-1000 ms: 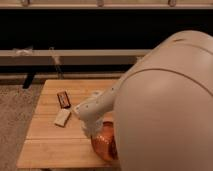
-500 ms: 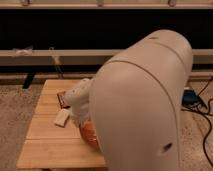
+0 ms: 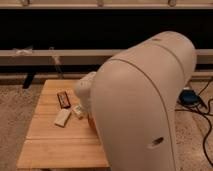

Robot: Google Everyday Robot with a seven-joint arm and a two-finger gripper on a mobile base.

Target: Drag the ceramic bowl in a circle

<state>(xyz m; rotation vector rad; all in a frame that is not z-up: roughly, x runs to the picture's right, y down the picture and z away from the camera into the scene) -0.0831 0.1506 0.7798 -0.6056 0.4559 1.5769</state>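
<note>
Big white arm [image 3: 145, 105] blocks most of this. Only an orange sliver of the ceramic bowl [image 3: 92, 123] peeks out at the arm's left edge, just below the wrist [image 3: 85, 92]. The gripper is hidden behind the arm right there, closed up, but I can't tell if it's got the bowl. A dark packet [image 3: 63, 98] and a pale block [image 3: 62, 118] sit to the left.

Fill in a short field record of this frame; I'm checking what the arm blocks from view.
table: wooden slats
ceramic bowl: only an orange sliver shows, at the arm's left edge
arm: white shell covering most of the bowl
pincer: hidden behind the arm, near the bowl; shut
other items: dark packet and pale block, left of the bowl
</note>
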